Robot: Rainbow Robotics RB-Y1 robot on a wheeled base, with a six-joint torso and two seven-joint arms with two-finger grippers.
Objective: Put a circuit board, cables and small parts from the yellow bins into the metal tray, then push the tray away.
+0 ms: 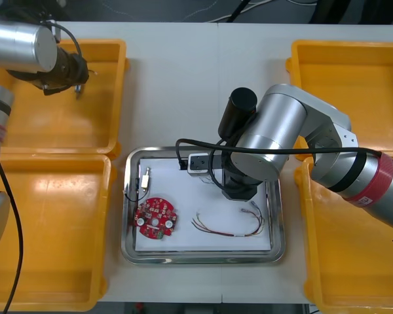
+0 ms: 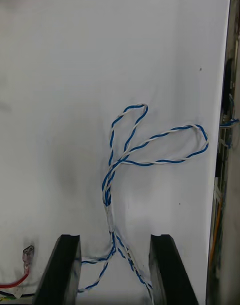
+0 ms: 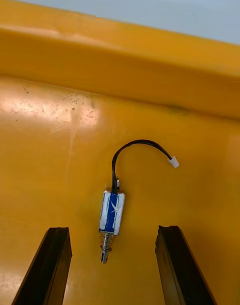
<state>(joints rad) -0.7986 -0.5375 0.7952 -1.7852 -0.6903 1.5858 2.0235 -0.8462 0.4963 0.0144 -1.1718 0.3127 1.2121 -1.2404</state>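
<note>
My right gripper (image 2: 115,245) hangs open low over the white inside of the metal tray (image 1: 132,196). A twisted blue and white cable (image 2: 150,147) lies on the tray floor, its strands running between the fingers. Also in the tray are a round red circuit board (image 1: 156,218), a red and yellow cable (image 1: 226,226) and a small metal part (image 1: 146,178). My left gripper (image 3: 113,230) is open inside the far left yellow bin (image 1: 111,131). Between its fingertips lies a small metal part (image 3: 112,212) with a blue and white body and a curved black lead.
Yellow bins stand in pairs at both sides of the tray, the near left bin (image 1: 26,275) and the right bins (image 1: 354,72) among them. My right arm (image 1: 281,137) reaches across the tray's right half. A red cable end (image 2: 27,257) lies beside my right gripper's finger.
</note>
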